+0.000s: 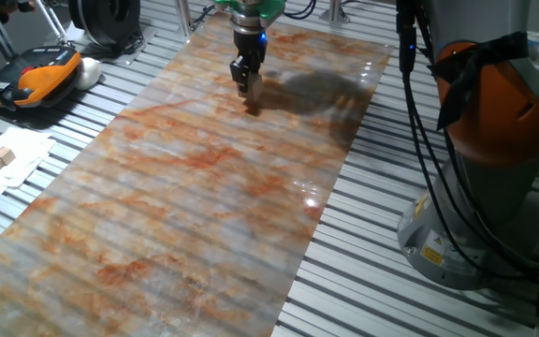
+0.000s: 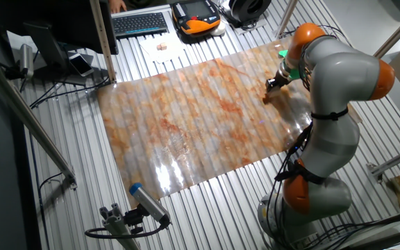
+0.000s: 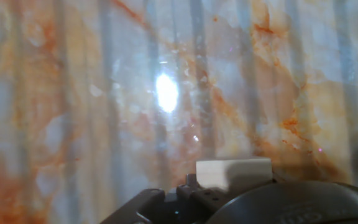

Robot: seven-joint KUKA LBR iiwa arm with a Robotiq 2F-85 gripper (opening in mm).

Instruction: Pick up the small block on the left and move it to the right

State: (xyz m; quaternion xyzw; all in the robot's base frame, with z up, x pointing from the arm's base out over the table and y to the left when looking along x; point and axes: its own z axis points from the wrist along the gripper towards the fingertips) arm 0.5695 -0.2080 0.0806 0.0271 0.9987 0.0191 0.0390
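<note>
Marble-looking sheet (image 1: pixel 204 206) with orange and grey swirls is covering the middle of the ribbed metal table (image 1: pixel 382 271). The gripper (image 1: pixel 251 103) is reaching down at the far end of the sheet, with its tips a little above the surface. The small block (image 3: pixel 234 172) is showing in the hand view as a pale piece sitting just above the dark gripper body, at the bottom of the picture. In the closer fixed view the block is showing as a pale tan piece between the fingertips. The fingers are squeezing the block.

Two little tan cubes (image 1: pixel 4 157) are lying on white paper (image 1: pixel 12 164) at the left side of the table, well apart from the gripper. An orange and black handset (image 1: pixel 28 77) is lying further back. A keyboard (image 2: pixel 139 23) is sitting beyond the sheet in the other fixed view.
</note>
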